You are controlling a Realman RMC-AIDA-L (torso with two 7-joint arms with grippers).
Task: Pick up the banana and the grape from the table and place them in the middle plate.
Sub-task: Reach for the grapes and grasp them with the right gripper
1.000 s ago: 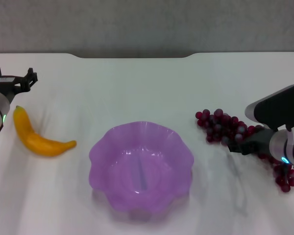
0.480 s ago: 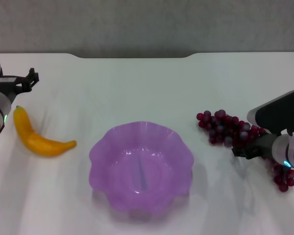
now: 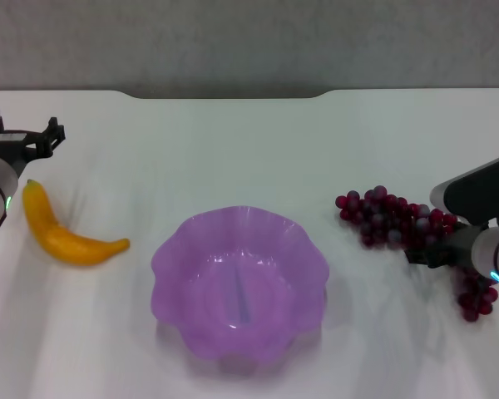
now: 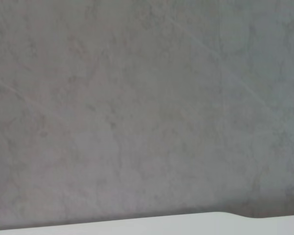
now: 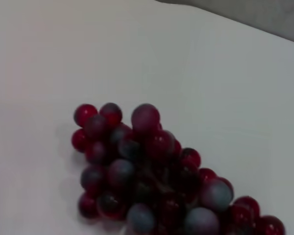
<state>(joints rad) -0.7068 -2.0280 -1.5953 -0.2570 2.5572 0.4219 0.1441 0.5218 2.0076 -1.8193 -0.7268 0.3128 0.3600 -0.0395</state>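
Observation:
The banana (image 3: 64, 233) lies on the white table (image 3: 233, 150) at the left. My left gripper (image 3: 53, 133) hovers just behind the banana's greenish end, open and empty. The purple middle plate (image 3: 233, 214) stands at the front centre with nothing in it. The grape bunch (image 3: 391, 223) lies on the table at the right, and fills the lower middle of the right wrist view (image 5: 157, 181). My right gripper (image 3: 432, 249) is low over the bunch's right half and hides part of it. The left wrist view shows neither fruit.
A grey wall (image 3: 249, 41) runs behind the table's back edge; the left wrist view shows that wall (image 4: 137, 98) and a strip of table edge. Bare white table lies between the plate and each fruit.
My right gripper has drawn back to the right along the grape bunch, uncovering more of it, and the bunch has shifted slightly. The left arm, banana and plate have not moved.

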